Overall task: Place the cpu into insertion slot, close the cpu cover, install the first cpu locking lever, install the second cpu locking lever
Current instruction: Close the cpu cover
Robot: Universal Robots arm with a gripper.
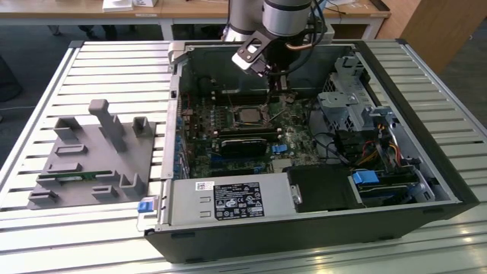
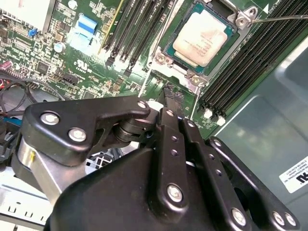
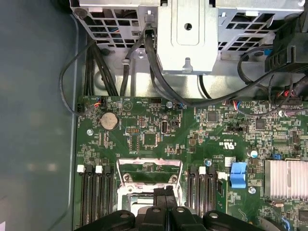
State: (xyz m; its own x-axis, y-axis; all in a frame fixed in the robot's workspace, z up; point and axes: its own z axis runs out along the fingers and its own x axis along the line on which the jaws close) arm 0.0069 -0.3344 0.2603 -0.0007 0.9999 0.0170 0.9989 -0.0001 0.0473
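Where the open computer case (image 1: 304, 237) lies on its side, one motherboard (image 3: 144, 125) sits beneath the gripper (image 2: 173, 92), whose two fingers are pressed together on nothing. One cpu cover (image 3: 149, 160) is swung open just beyond the fingertips, which partly hide the socket. One cpu (image 2: 204, 38) sits uncovered in that socket, near the tips. One thin lever (image 2: 281, 18) is cut off at the frame edge.

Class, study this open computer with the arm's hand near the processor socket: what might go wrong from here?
The hand, fingers shut, hangs close over the board beside the cpu; a small drift might scrape its bare metal top. The thin wire lever juts out past the cpu's corner and might snag. Flanking memory slots leave little room.
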